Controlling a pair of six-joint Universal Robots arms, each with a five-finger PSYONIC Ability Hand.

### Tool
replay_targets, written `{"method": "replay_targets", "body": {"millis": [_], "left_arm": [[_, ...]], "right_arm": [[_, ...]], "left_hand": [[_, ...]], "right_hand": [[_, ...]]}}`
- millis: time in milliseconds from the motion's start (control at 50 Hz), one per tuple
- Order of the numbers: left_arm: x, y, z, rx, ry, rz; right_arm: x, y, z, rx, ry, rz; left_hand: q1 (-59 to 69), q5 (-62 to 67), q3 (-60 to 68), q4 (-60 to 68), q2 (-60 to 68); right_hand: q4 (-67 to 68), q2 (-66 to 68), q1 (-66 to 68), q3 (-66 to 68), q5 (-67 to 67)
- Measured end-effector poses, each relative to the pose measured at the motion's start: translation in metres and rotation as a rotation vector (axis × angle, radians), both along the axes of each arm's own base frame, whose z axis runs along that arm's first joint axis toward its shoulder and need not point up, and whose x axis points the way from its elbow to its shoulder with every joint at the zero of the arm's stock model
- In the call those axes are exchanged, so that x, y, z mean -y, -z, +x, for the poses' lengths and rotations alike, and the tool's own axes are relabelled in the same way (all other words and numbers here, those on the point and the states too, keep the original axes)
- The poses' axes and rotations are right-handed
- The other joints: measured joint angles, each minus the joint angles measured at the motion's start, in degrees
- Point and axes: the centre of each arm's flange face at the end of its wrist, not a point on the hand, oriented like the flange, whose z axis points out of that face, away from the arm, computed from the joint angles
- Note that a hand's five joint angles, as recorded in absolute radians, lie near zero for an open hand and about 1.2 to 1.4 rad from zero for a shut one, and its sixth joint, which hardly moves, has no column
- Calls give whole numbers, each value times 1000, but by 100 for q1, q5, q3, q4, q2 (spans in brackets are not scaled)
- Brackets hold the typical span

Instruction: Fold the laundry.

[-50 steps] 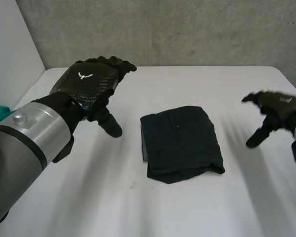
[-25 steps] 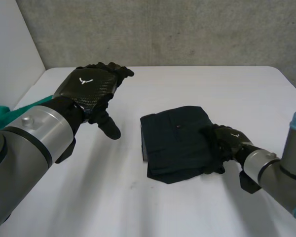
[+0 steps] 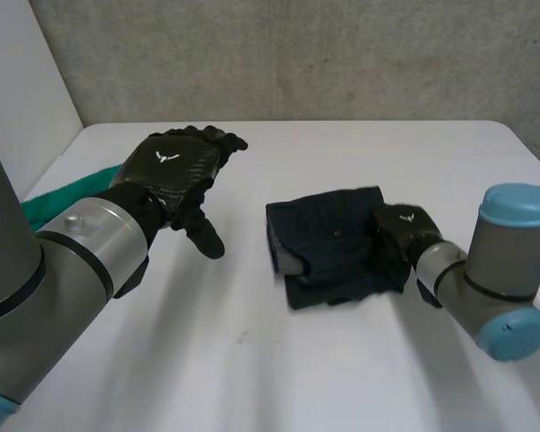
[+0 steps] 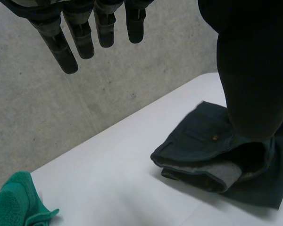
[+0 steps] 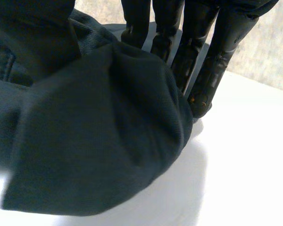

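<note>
A dark folded garment lies in the middle of the white table, its layers bunched and a grey lining showing at its left edge. My right hand is at the garment's right edge. In the right wrist view its fingers lie behind a raised fold of the garment with the thumb over it, pinching the cloth. My left hand hovers above the table left of the garment, apart from it, open with fingers straight.
A green cloth lies at the table's left edge, behind my left arm, and it appears again in the left wrist view. A concrete wall stands behind the table's far edge.
My right hand swung in from the right onto the garment's right edge and closed on it. The garment bunched up and shifted slightly. The left hand hardly moved.
</note>
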Motion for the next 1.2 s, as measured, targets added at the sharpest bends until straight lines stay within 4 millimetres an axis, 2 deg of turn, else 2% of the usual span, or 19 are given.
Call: {"method": "replay_targets", "body": {"millis": [40,60,160,200,220,260,300,320,360,460,520,600,640,660,700,740,920,1020,1200], "left_arm": [[0,1,0,1,0,2],[1,2,-1,4,-1,6],[3,6,-2,11,-4,16],[3,7,-2,12,-4,17],[4,9,-3,16,-5,22],[5,10,-3,19,-5,25],[7,13,-4,24,-7,31],[7,13,-4,24,-7,31],[9,16,-5,30,-9,38],[12,20,-7,37,-10,47],[13,22,-9,41,-9,52],[14,24,-11,43,-6,55],[14,24,-11,43,-5,55],[15,25,-13,43,-4,56],[16,25,-13,42,-3,55],[17,25,-15,40,-1,54],[17,23,-17,36,3,51],[16,23,-17,36,4,51],[14,24,-18,38,11,53]], "right_arm": [[4,-1,2,-13,-8,-22],[15,-5,5,-38,-24,-73],[44,-14,12,-62,-41,-171],[48,-15,13,-63,-43,-181],[64,-17,15,-61,-49,-208],[74,-16,15,-59,-50,-218],[96,-14,9,-56,-36,-230],[96,-14,9,-56,-36,-230],[122,-11,-5,-58,1,-231],[160,-7,-41,-80,94,-232],[184,-6,-75,-106,176,-242],[205,-8,-122,-135,273,-261],[208,-8,-129,-139,287,-264],[215,-8,-153,-151,329,-273],[218,-8,-164,-157,345,-277],[224,-6,-185,-176,373,-288],[231,2,-232,-239,409,-302],[231,6,-242,-234,369,-301],[230,13,-237,-201,254,-308]], "left_hand": [[0,0,0,0,0],[0,0,0,0,0],[0,0,0,0,0],[0,0,0,0,0],[0,0,0,0,0],[0,0,0,0,0],[0,0,0,0,0],[0,0,0,0,0],[0,0,0,0,0],[0,0,0,0,0],[0,0,0,0,0],[0,0,0,0,0],[0,0,0,0,0],[0,0,0,0,0],[0,0,0,0,0],[0,0,0,0,0],[0,0,0,0,0],[0,0,0,0,0],[0,0,0,0,0]], "right_hand": [[0,0,0,0,0],[0,0,53,0,171],[176,0,54,0,384],[178,0,54,0,398],[179,9,54,0,427],[180,24,54,0,427],[181,24,54,0,427],[181,24,54,0,427],[181,24,54,0,427],[186,24,54,0,427],[193,24,54,0,474],[193,24,54,0,521],[193,24,54,0,521],[193,24,54,0,521],[193,24,54,0,521],[193,24,54,0,521],[193,24,54,0,521],[193,24,54,0,521],[194,108,54,139,772]]}}
